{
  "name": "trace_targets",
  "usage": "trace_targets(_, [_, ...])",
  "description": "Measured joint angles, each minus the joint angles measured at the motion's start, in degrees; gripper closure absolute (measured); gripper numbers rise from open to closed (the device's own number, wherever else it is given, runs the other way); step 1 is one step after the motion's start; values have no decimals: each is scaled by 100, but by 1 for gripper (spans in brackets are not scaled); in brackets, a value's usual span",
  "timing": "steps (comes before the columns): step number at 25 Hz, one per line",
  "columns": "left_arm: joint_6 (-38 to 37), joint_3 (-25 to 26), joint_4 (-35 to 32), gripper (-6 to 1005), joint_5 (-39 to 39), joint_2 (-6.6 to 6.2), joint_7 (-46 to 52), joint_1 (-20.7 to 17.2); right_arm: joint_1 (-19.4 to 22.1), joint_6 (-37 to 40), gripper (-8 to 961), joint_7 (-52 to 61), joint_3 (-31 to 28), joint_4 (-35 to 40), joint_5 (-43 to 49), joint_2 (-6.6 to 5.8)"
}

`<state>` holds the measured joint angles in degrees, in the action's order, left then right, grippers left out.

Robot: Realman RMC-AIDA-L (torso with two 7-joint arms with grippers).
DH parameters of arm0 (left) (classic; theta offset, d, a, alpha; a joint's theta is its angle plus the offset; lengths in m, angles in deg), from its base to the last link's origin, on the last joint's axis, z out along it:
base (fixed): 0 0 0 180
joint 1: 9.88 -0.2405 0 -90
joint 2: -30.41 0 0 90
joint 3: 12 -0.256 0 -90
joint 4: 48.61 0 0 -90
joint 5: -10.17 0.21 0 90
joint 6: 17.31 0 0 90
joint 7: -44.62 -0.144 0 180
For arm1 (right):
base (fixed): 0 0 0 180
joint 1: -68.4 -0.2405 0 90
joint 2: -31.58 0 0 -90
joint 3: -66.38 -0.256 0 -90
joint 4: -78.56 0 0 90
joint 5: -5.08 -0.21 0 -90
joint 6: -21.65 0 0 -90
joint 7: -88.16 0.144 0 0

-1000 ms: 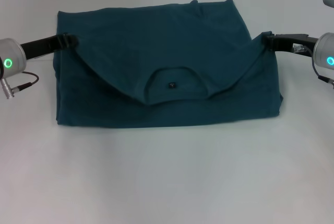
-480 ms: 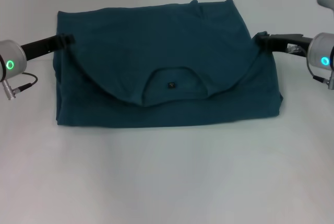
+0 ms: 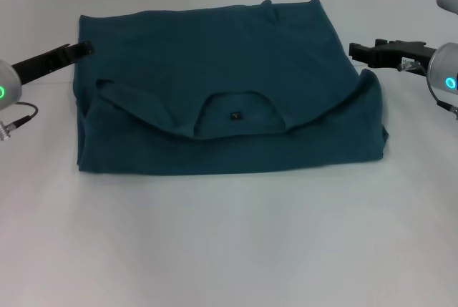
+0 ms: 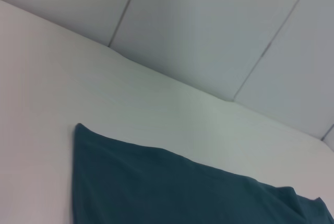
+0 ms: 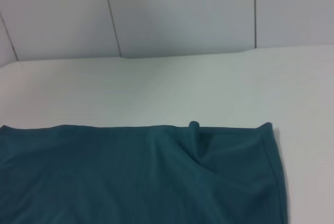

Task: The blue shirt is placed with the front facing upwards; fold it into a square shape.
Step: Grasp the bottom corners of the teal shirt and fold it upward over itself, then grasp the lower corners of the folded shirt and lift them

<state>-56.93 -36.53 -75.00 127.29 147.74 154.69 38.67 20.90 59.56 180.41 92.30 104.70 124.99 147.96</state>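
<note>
One blue shirt (image 3: pixel 229 92) is lying in front of you on the white table (image 3: pixel 229 242), folded into a wide, roughly rectangular shape in soft, matte teal-blue cotton. You are seeing its upper part turned down over the body, so the curved neckline is sitting near the middle of the front edge, with one small dark neck label (image 3: pixel 235 115) showing inside the collar opening. Two slanting fold lines are running out from the collar toward the side edges, and the fabric is bunching a little at both near corners. No lettering is showing on the upturned surface. One small pucker is standing up along the far hem; the right wrist view is showing it as a raised crease in the otherwise smooth cloth (image 5: pixel 141 177), and the left wrist view is taking in one pointed corner of the shirt (image 4: pixel 156 187) against the pale tabletop.

Two grippers are flanking the garment. Your left gripper (image 3: pixel 84 49) is hovering just off the shirt's left edge, your right gripper (image 3: pixel 356 51) just off its right edge, neither gripping cloth. Both pincers are partly spread and still opening.
</note>
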Motion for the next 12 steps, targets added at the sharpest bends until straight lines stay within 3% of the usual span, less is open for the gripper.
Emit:
trace_targets(6, [-247, -128, -191, 379, -43, 89, 1, -176, 220, 302, 408, 40, -21, 94, -116, -21])
trace_targets(12, [-1292, -299, -643, 188, -77, 114, 69, -620, 878, 1469, 312, 229, -8, 475, -586, -68])
